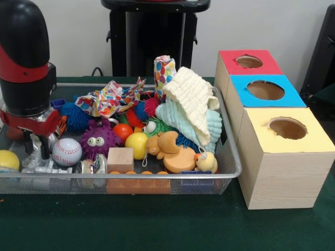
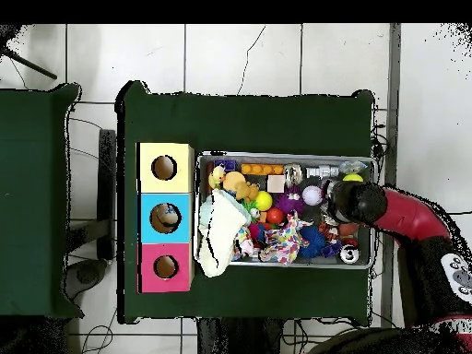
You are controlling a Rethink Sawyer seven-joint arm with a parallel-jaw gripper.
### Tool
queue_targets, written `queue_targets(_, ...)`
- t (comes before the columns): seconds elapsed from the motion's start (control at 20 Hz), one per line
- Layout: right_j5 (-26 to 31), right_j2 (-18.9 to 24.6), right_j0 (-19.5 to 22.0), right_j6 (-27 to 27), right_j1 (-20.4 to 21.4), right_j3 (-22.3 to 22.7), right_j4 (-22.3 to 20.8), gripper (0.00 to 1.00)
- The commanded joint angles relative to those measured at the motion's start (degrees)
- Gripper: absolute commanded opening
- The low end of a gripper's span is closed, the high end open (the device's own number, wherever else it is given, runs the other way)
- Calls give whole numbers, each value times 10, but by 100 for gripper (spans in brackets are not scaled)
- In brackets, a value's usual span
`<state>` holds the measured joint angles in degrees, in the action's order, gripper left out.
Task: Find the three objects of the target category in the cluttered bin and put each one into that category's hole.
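Bin (image 1: pixel 233 157) sitting on green table (image 1: pixel 157 225), full of toys. Three boxes (image 1: pixel 285 157) standing just beside bin, holes in red, blue, yellow tops. Arm (image 1: pixel 23 57) reaching down into bin end far from boxes. Gripper (image 1: pixel 35 151) hanging among clutter beside baseball (image 1: pixel 67 151); open or closed, cannot tell. Cloths (image 1: pixel 191 107) lying at box end of bin. Purple fuzzy toy (image 1: pixel 98 139), yellow ball (image 1: pixel 136 145) lying mid-bin.

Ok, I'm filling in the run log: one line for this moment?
arm: over bin's end farthest from boxes | gripper: down in wire bin, beside baseball | hold: unclear | boxes: three, blue one holds something
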<state>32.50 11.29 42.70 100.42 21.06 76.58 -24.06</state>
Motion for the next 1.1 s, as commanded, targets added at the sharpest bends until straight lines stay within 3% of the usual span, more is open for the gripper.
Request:
queue_targets(0.05, -1, 57, 5, -79, -34, 48, -33, 0)
queue_targets(0.2, 10, 51, 2, -75, -6, 67, -31, 0)
queue_targets(0.45, 47, 28, -16, -69, 104, 126, -25, 0)
queue_targets(0.6, 71, 15, -28, -66, 141, 136, -23, 0)
queue_targets(1.1, 106, 15, -30, -62, 163, 146, -17, 0)
